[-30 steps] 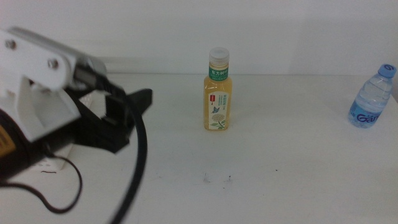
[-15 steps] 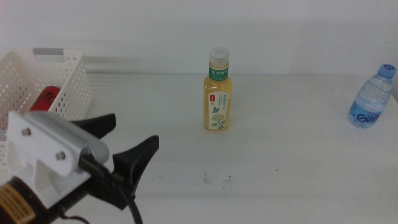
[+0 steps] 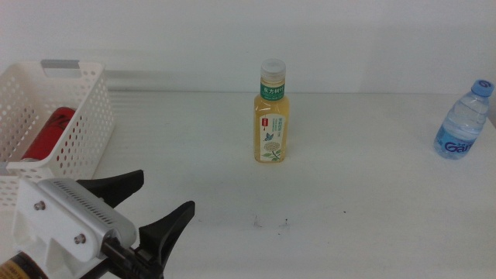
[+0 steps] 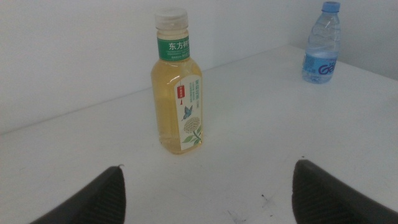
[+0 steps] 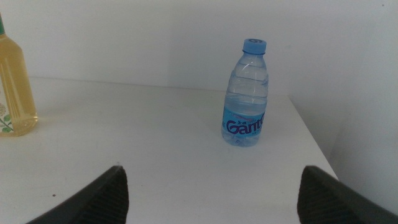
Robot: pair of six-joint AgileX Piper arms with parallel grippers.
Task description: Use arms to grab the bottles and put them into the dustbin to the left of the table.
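Two bottles stand upright on the white bench [image 3: 372,209]: a yellow tea bottle [image 3: 272,115] near the middle and a small water bottle [image 3: 463,121] far right. One red can [image 3: 48,132] lies inside the white basket [image 3: 85,116] at the left. Left end effector [image 3: 143,208] hovers low at the front left, jaws spread, empty. Right end effector [image 5: 211,186] faces the water bottle, jaws wide apart.

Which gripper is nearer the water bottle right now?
Right. The right gripper faces the water bottle directly, jaws open. The left gripper sits across the table by the basket.
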